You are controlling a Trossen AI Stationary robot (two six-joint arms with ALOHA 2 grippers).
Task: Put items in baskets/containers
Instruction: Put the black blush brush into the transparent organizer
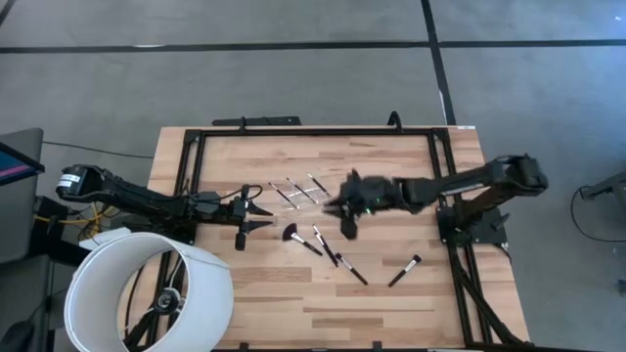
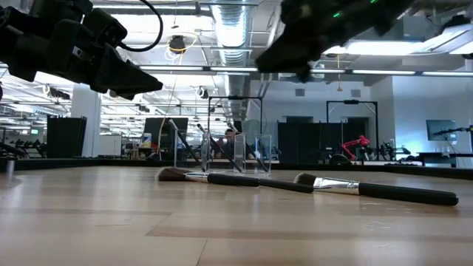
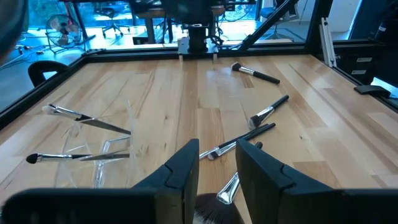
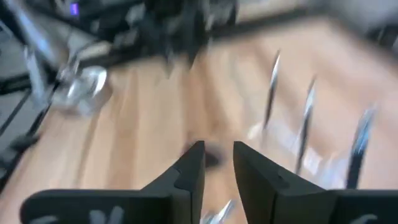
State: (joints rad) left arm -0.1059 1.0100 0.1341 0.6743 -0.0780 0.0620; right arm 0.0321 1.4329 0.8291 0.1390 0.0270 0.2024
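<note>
While three brushes (image 1: 298, 190) already stand or lean in the clear holder (image 3: 102, 149) near the middle of the table (image 1: 391, 303), I count the job as less than half done. The high view shows the holder only faintly, but the left wrist view shows its glinting walls with brush heads poking out at a slant.

Five brushes are left on the wood, as far as I can count. A fluffy brush (image 1: 301, 241) lies just in front of my left gripper (image 1: 256, 217), two thin ones (image 1: 337, 256) cross each other beside it, another lies just past them, and one more (image 1: 404, 271) lies apart, toward the right side. I cannot rule out another hidden under the right arm.

My left gripper hangs above the table with its fingers (image 3: 183, 171) a little apart and nothing between them; the fluffy head shows just below them. My right gripper (image 1: 344, 207) hovers beside the holder, also slightly spread and empty in its wrist view, though that picture is smeared.

My judgement: each remaining brush needs a pick from the flat wood and a drop into the holder, and the crossed pair looks the fiddliest.
</note>
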